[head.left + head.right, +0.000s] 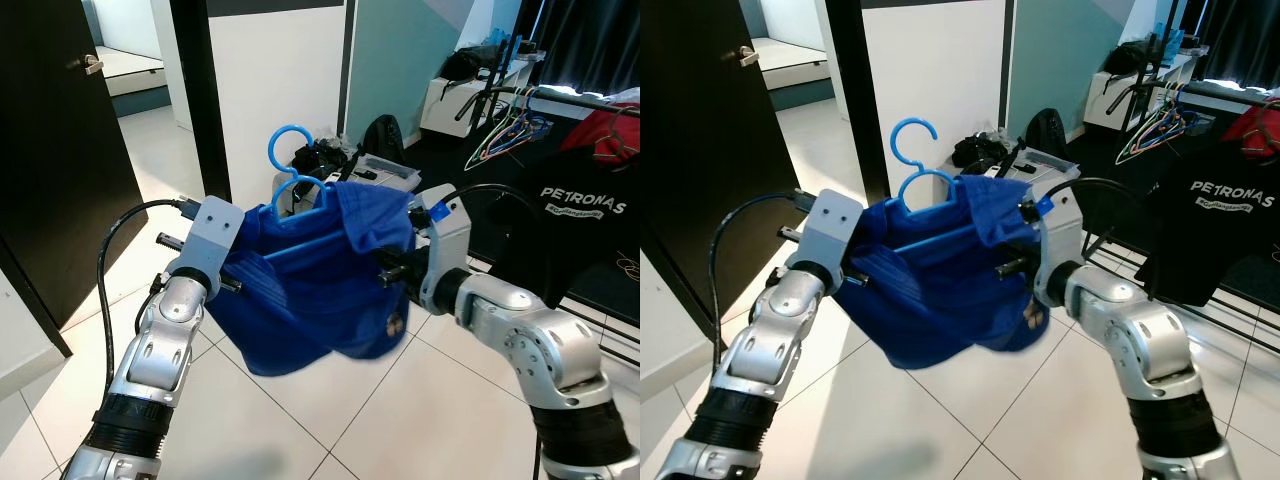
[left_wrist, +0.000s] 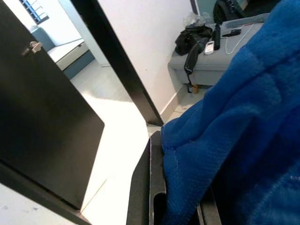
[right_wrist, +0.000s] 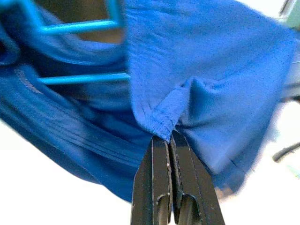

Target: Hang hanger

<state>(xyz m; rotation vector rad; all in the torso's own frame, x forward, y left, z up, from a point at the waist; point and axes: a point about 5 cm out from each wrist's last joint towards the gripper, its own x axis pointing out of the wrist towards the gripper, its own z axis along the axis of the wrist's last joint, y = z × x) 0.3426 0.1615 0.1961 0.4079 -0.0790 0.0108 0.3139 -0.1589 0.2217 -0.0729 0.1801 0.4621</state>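
Observation:
A blue hanger [image 1: 287, 160] with its hook pointing up carries a blue garment [image 1: 320, 290], held in the air between my two arms. My left gripper [image 2: 178, 183] grips the garment's left side; in the left wrist view the cloth is bunched between its black fingers [image 2: 149, 187]. In the right wrist view my right gripper [image 3: 169, 140] is shut on a folded edge of the cloth at the garment's right side, just below the hanger's bars [image 3: 79, 77]. In the eye views the right gripper's dark fingers show against the cloth.
A clothes rack [image 1: 565, 95] stands to the right with coloured hangers [image 1: 505, 135], a black printed shirt [image 1: 580, 210] and a red garment [image 1: 612, 130]. A black door [image 1: 60, 150] is on the left. A black bag lies on a grey box [image 1: 360, 165] behind the garment.

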